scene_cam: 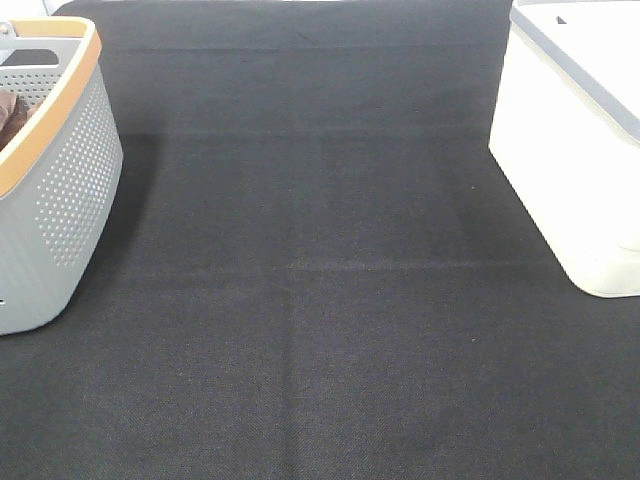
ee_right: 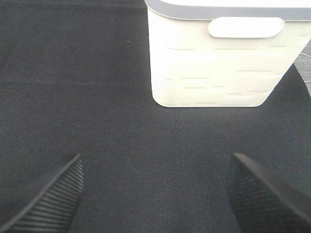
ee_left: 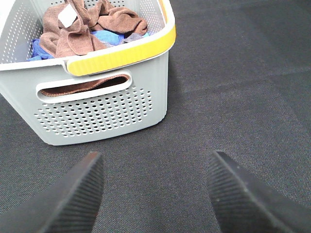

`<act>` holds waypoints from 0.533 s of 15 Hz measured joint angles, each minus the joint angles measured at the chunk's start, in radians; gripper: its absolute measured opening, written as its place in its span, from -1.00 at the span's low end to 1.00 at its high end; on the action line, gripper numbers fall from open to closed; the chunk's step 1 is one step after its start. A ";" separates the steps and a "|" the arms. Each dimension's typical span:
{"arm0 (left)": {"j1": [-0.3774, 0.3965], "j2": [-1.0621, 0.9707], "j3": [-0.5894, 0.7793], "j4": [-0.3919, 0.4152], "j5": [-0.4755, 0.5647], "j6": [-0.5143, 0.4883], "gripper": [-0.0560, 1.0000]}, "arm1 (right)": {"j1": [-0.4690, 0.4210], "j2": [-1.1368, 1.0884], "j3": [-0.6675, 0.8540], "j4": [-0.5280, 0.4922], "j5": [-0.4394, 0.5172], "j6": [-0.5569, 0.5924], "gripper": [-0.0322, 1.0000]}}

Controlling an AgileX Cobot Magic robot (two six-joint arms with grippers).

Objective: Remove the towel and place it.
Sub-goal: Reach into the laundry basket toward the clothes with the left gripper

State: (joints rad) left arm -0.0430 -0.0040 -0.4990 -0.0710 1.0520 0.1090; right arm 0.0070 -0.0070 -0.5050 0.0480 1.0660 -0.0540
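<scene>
The towel (ee_left: 73, 34) is a reddish-brown cloth with a small white tag. It lies bunched inside the grey basket (ee_left: 97, 116) in the left wrist view, and part of it shows through the basket's handle slot. The basket (scene_cam: 70, 170) stands at the left edge of the exterior high view, where only a scrap of brown fabric (scene_cam: 10, 115) shows inside it. My left gripper (ee_left: 155, 194) is open and empty, above the mat a short way from the basket's end wall. My right gripper (ee_right: 155, 194) is open and empty, facing the white bin. Neither gripper shows in the exterior high view.
A white bin (scene_cam: 570, 150) with a grey rim stands at the right; it also shows in the right wrist view (ee_right: 214, 68). Blue cloth (ee_left: 109, 36) lies under the towel in the basket. A black mat (scene_cam: 320, 300) covers the table.
</scene>
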 joint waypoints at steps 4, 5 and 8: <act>0.000 0.000 0.000 0.000 0.000 0.000 0.25 | 0.000 0.000 0.000 0.000 0.000 0.000 0.54; 0.000 0.000 0.000 0.000 0.000 0.000 0.25 | 0.000 0.000 0.000 0.000 0.000 0.000 0.54; 0.000 0.000 0.000 0.000 0.000 0.000 0.25 | 0.000 0.000 0.000 0.000 0.000 0.000 0.54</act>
State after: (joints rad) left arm -0.0430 -0.0040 -0.4990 -0.0710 1.0520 0.1090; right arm 0.0070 -0.0070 -0.5050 0.0480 1.0660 -0.0540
